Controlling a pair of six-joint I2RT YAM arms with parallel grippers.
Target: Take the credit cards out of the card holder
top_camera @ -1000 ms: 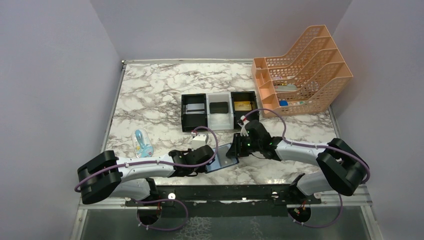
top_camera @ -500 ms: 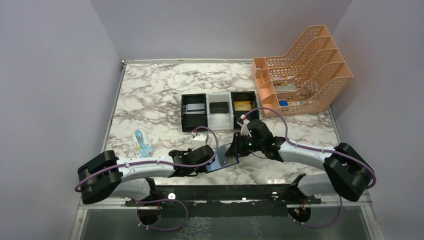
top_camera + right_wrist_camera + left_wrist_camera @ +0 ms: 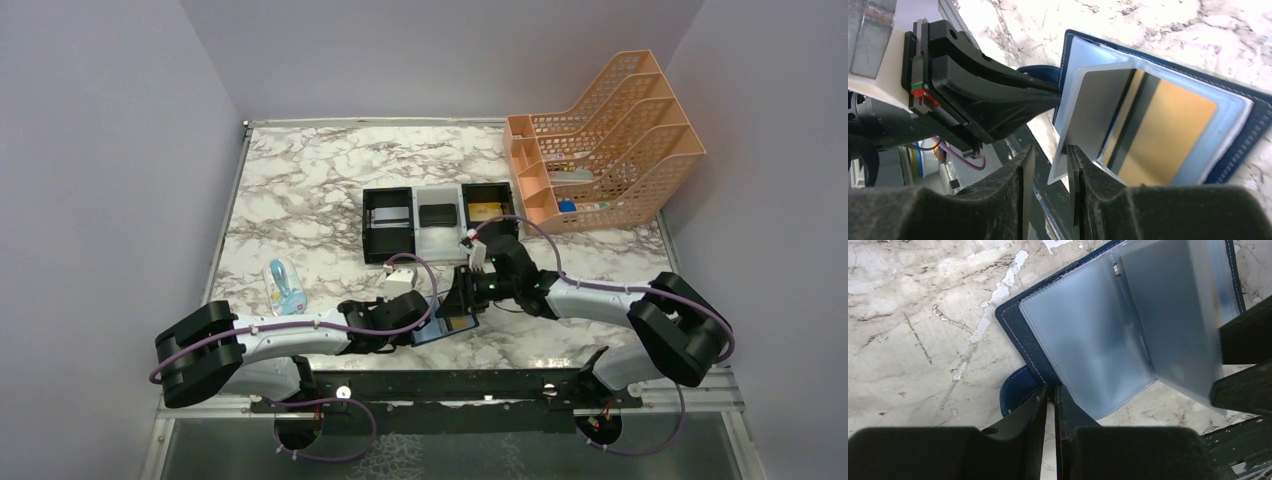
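The navy card holder (image 3: 447, 325) lies open on the marble near the front edge. My left gripper (image 3: 1050, 390) is shut on its cover edge (image 3: 1015, 330) beside the small tab (image 3: 1015, 392). A gold credit card (image 3: 1168, 130) with a dark stripe sits in a clear pocket of the holder (image 3: 1248, 120). One pale pocket page (image 3: 1098, 105) stands lifted, its corner between the fingers of my right gripper (image 3: 1048, 150). That gripper is open: the page leans on one finger only. Seen from the top camera, my right gripper (image 3: 462, 300) hangs over the holder's right half.
Behind the holder stand three small trays: a black one (image 3: 386, 236) with a grey card, a white one (image 3: 437, 237) with a black card, and a black one (image 3: 487, 228) with a gold card. A peach mesh rack (image 3: 600, 130) fills the back right. A small white box (image 3: 400, 281) and a blue object (image 3: 284, 285) lie at the left.
My right gripper has moved left over the holder, and a pocket page now stands lifted between its fingers. The left gripper has kept its hold without moving.
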